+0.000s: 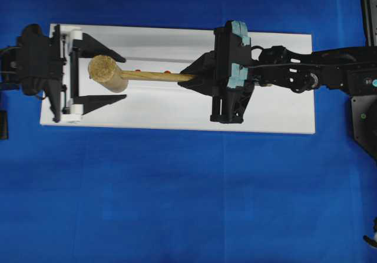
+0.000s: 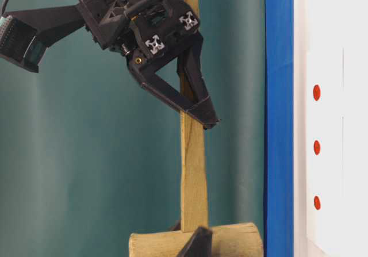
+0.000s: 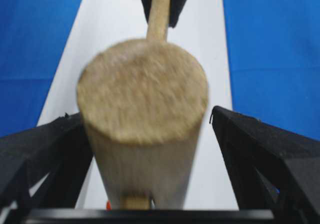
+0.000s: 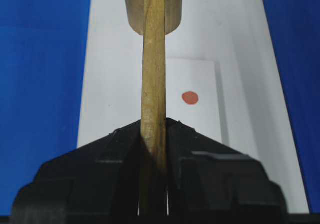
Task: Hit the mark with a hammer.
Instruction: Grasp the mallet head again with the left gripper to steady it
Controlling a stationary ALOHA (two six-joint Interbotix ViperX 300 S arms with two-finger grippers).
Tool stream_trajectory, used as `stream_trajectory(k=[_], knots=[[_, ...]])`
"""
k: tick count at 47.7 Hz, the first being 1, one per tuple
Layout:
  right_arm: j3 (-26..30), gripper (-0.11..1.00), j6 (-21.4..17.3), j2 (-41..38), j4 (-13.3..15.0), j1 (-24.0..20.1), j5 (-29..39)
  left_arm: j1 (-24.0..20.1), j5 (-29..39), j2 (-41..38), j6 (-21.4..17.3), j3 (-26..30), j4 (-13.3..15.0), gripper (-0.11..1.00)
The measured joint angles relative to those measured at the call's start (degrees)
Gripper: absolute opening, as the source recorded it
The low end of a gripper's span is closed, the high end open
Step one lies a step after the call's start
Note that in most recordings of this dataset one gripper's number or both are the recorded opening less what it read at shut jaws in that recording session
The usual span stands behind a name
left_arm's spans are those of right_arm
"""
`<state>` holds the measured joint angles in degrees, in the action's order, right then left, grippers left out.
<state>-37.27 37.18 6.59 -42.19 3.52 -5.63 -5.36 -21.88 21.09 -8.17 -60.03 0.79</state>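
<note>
Right gripper [image 1: 197,76] clamped on handle of wooden mallet [image 1: 109,73], near handle's middle. Mallet head sticks out ahead of its fingertips, between left gripper [image 1: 106,77] fingers. Left jaws spread wide, either side of head, not gripping (contact with head unclear). White board [image 1: 277,113] on blue cloth [image 1: 177,198] below both. Red dots [image 2: 317,148] in row on white strip; one dot [image 4: 190,97] just right of handle in right wrist view. Which dot is mark: cannot tell. No containers.
</note>
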Motion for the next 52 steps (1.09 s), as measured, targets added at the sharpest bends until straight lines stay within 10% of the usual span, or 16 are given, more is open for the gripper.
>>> stream_trajectory(k=[16,25,52], knots=[[0.0,0.02,0.0,0.0,0.26,-0.18,0.0,-0.44,0.0,-1.05,0.0,1.05,0.0,0.89],[0.0,0.02,0.0,0.0,0.26,-0.18,0.18,-0.35,0.09,-1.05,0.0,1.14,0.0,0.43],[0.26,0.03,0.0,0.0,0.26,-0.18,1.32,-0.35,1.49,-1.05,-0.09,1.41,0.0,0.44]])
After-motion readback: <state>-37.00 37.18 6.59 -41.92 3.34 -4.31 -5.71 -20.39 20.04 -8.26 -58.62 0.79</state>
